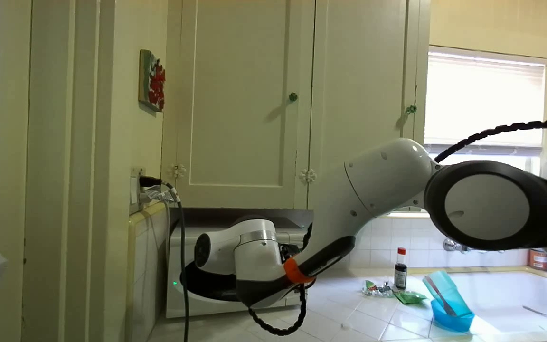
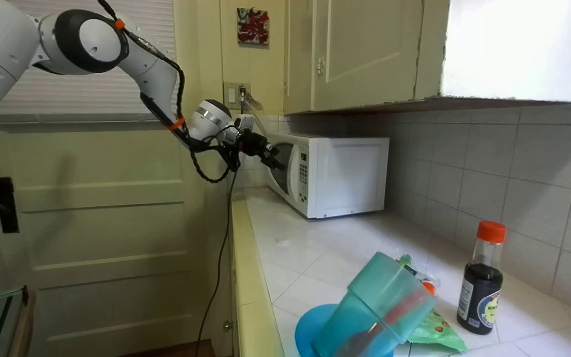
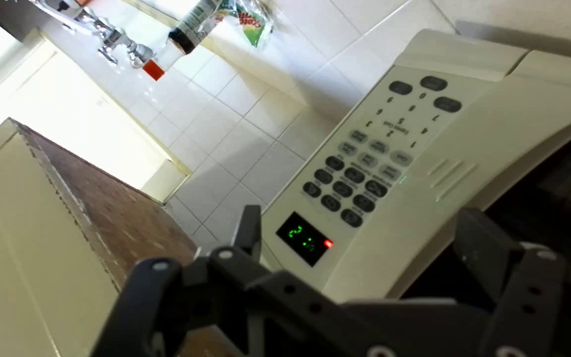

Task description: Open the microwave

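The microwave [image 2: 347, 176] sits on the counter [image 2: 295, 243] just ahead of your tool [image 3: 366, 239], its door [image 2: 281, 181] shut as far as you can see. Judging by that, only the approach is done; catching the handle strip [image 3: 414, 225] and swinging the door out are left. The microwave faces back toward the tool, and its long axis runs crosswise to your reach, from window [image 3: 553, 193] to control panel [image 3: 365, 168]. Your tool is spread wide, grasping nothing, one finger [image 3: 486, 253] over the window in the wrist view; whether it touches, you cannot tell. Cupboards [image 1: 238, 95] hang higher than the tool; a tilted cup [image 2: 365, 292] and a bottle [image 2: 481, 287] are well apart from it.
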Controlling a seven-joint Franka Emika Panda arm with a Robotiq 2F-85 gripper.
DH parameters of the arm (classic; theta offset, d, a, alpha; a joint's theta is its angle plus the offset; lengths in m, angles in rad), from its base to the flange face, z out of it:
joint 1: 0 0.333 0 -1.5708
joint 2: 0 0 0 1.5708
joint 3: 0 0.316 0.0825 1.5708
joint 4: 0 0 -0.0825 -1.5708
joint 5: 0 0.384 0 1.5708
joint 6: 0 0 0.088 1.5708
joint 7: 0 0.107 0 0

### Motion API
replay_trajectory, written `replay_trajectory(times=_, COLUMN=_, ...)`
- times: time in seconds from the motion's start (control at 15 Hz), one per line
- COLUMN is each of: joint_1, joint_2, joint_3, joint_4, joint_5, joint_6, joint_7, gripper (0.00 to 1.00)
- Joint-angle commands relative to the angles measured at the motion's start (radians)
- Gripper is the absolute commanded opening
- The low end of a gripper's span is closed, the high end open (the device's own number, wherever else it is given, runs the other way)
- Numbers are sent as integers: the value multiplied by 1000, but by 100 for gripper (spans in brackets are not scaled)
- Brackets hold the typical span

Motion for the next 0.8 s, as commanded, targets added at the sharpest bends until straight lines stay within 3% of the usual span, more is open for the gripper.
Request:
replay_trajectory(times=0.0, joint_1=12, joint_2=59, joint_3=13, joint_4=57, joint_5=-28, joint_6=-86, joint_7=61, gripper=100)
replay_trajectory(times=0.27, joint_1=16, joint_2=106, joint_3=17, joint_4=92, joint_5=-36, joint_6=-124, joint_7=102, gripper=100)
replay_trajectory(times=0.73, joint_1=9, joint_2=157, joint_3=16, joint_4=144, joint_5=-130, joint_6=-92, joint_7=118, gripper=100)
